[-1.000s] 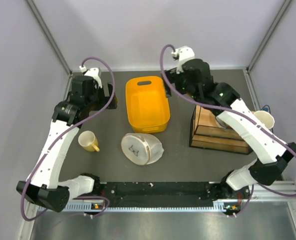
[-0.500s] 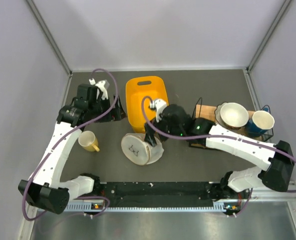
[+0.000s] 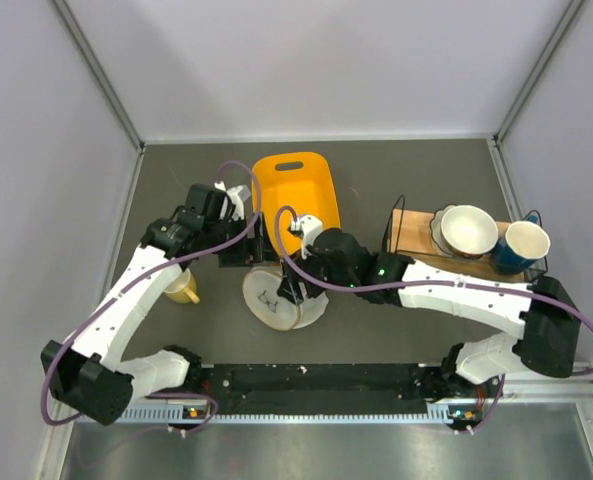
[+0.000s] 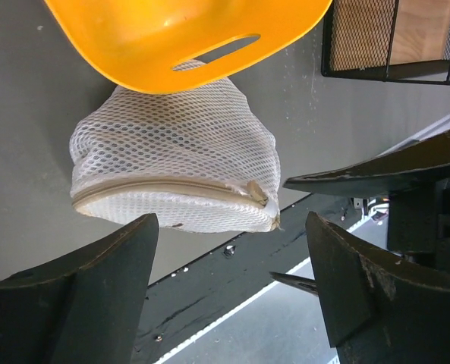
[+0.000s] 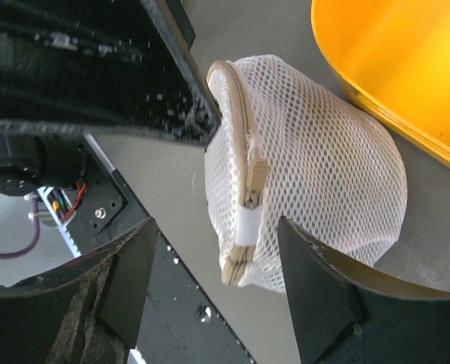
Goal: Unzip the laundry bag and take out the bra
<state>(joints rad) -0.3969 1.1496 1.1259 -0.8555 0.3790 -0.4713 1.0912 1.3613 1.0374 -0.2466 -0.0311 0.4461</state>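
Observation:
The laundry bag [image 3: 276, 298] is a white mesh dome with a tan zip rim and a black drawing on its flat face. It lies just in front of the yellow tub [image 3: 294, 205]. The left wrist view shows the bag [image 4: 171, 144] with its zip shut. The right wrist view shows the bag [image 5: 323, 167] and the tan zip pull [image 5: 253, 189]. My left gripper [image 3: 254, 250] is open at the bag's back left, its jaws wide apart [image 4: 232, 292]. My right gripper [image 3: 292, 284] is open over the bag's right side [image 5: 225, 296], close to the zip pull. No bra shows.
A yellow mug [image 3: 182, 291] stands left of the bag, partly under my left arm. A wire rack with a wooden board [image 3: 416, 240] at the right carries a white bowl [image 3: 468, 230] and a blue cup [image 3: 526, 245]. The black base rail [image 3: 316, 378] runs along the near edge.
My right arm has swung from the back right, above the rack, down to the bag. My left arm has moved from the back left toward the bag. The bag has not moved.

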